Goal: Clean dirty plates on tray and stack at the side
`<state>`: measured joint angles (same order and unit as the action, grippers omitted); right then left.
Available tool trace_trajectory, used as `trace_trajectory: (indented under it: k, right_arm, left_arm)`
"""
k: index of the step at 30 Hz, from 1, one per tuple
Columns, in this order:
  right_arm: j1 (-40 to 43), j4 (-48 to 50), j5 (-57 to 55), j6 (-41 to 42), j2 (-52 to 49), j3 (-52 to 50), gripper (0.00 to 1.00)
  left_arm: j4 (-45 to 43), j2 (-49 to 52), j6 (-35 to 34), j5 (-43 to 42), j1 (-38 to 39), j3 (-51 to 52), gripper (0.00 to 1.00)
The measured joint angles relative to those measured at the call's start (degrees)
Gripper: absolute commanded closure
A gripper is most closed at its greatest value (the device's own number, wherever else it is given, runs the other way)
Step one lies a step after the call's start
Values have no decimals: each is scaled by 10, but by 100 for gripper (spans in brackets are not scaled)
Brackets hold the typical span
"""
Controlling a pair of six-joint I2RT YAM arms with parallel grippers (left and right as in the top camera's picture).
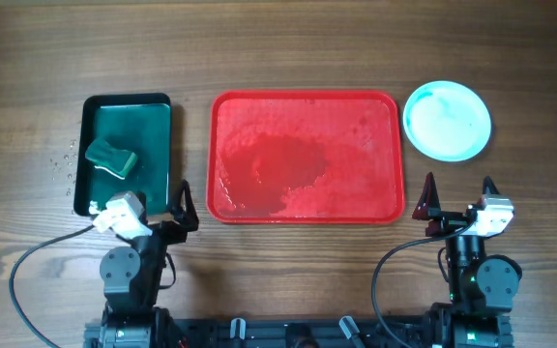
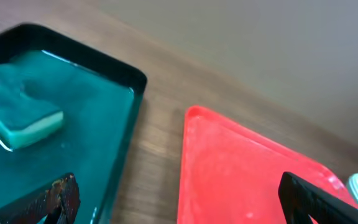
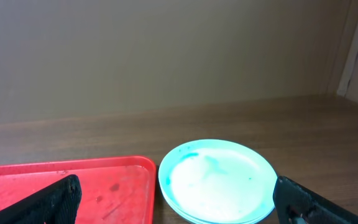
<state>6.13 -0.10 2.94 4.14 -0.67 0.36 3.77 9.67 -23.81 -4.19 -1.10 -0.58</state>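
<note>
Tray (image 1: 305,96) bare, with a wet sheen. Plates (image 1: 447,120) stacked on the table at its 2 o'clock. We note left gripper (image 2: 182,202) and right gripper (image 1: 458,188) spread wide, holding nothing. We judge the stacking done, so retreat slowly and keep clear of the stack.

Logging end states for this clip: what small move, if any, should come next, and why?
Probably none, beyond leaving both arms parked. The red tray holds no plates, and the plates sit stacked on the table to its right. The sponge lies in the green tray. The left tool and right tool are open and empty.
</note>
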Motion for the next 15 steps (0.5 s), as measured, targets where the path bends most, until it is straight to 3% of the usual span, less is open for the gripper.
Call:
trace_trajectory:
  k: [7,15]
  right_arm:
    - [0,0,0,0,0,0,0]
    - [0,0,0,0,0,0,0]
  left_arm:
    - [3,-87,82,14,3,0,0]
    - [3,-89,189,13,18,0,0]
